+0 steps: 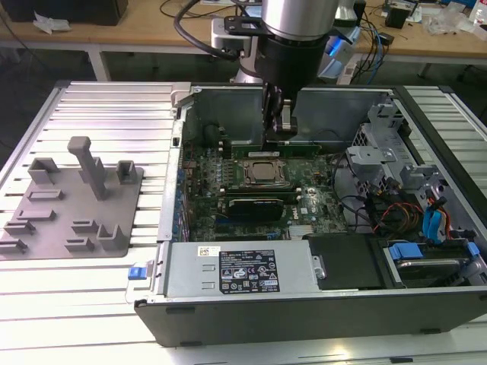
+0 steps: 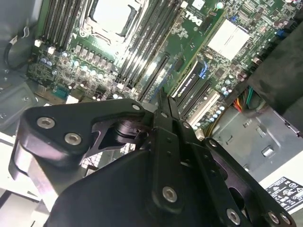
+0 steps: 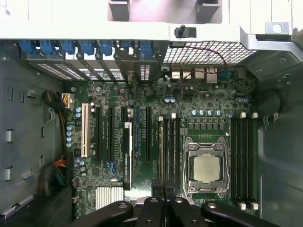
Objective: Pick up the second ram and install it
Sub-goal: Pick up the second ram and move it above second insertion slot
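Gripper (image 1: 280, 137), fingers together, atop the middle of second ram (image 1: 308, 144).

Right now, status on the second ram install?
Hand low in the case, by the socket. Green ram right under it; gripped or seated, cannot tell. Nothing in the way.

The arm (image 1: 298, 19) hangs vertically from above, its silver segment ending in a black wrist (image 1: 293, 65). The gripper (image 1: 279, 135) points straight down inside the case (image 1: 228, 110), close to the far wall in the exterior view and about midway along it. In both wrist views the gripper (image 2: 163, 97) (image 3: 164, 185) has its jaws pressed together with only a thin seam between them. Its black bolted linkages are folded inward on either side.
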Robot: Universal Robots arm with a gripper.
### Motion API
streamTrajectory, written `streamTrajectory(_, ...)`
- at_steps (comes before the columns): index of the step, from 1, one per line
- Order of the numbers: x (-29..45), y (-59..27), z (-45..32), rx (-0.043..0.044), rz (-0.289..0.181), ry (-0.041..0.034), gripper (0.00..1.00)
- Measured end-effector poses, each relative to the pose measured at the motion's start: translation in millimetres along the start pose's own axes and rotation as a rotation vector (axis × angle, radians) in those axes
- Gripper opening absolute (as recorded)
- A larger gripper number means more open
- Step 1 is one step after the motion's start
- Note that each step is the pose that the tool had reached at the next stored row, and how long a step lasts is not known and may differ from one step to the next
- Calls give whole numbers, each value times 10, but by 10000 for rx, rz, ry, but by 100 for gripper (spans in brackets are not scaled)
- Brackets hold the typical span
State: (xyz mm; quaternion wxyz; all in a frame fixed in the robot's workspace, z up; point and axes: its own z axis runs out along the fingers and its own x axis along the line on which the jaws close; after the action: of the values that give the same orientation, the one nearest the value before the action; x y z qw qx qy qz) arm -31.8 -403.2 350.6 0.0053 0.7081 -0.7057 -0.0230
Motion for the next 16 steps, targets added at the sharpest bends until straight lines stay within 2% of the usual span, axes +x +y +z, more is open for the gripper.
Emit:
streamTrajectory(11,-176,-3,66,0,0,0,9)
streamTrajectory(12,-213,-4,91,-1,-1,-1,9)
streamTrajectory(16,-254,-4,191,0,-1,-1,9)
